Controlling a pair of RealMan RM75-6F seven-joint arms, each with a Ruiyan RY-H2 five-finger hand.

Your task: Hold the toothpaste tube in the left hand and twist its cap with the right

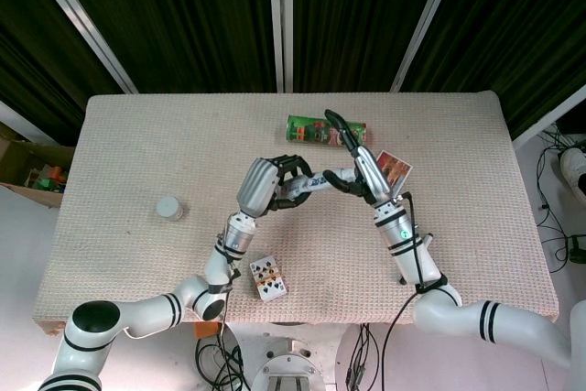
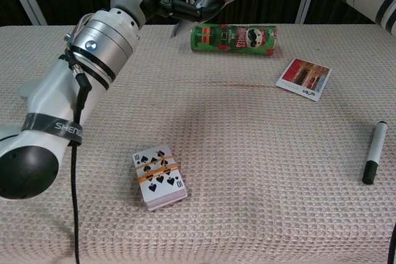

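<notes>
Grey puck [image 1: 168,208] head view and partly chest, marker [image 2: 373,161] chest

A green crisp can [image 2: 233,39] lay on its side near the far edge of the tabletop [image 2: 260,202], which was covered with a beige waffle-weave cloth, and a small photo card [image 2: 303,78] lay flat a little nearer and to the right of it. A deck of playing cards [image 2: 159,175] bound with an orange rubber band rested face up toward the near edge, and a black-and-white marker [image 2: 372,161] lay well apart at the right side. In the head view a small round grey object [image 1: 168,208] sat alone on the left part of the cloth.
</notes>
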